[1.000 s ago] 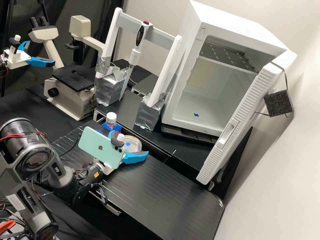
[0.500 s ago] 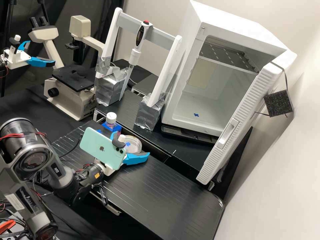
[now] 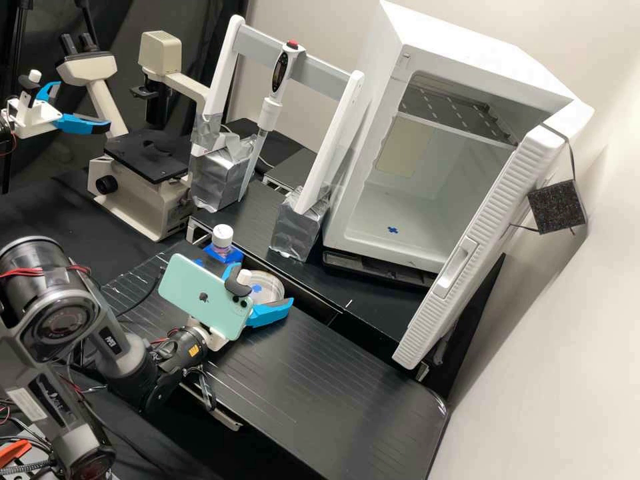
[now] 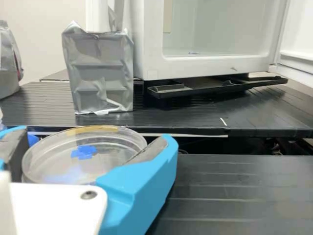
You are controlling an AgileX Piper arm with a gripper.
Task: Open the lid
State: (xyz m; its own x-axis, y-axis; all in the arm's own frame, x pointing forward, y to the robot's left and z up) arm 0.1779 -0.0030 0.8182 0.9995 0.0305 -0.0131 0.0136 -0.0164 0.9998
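From the high view, I have the pincer low over the black counter, its two blue fingers apart, one on either side of a clear round dish with a blue cross mark; a pale green phone sits tilted just behind the fingers; near the dish stands a white-capped bottle, and past it a microscope and a white cabinet with its door open.

From the wrist view, I see the dish between the spread fingers, lying level, its clear rim close to both dark pads; I can't tell whether the pads touch it, nor where lid and dish meet; behind it, a silver-wrapped block stands upright beside the cabinet.
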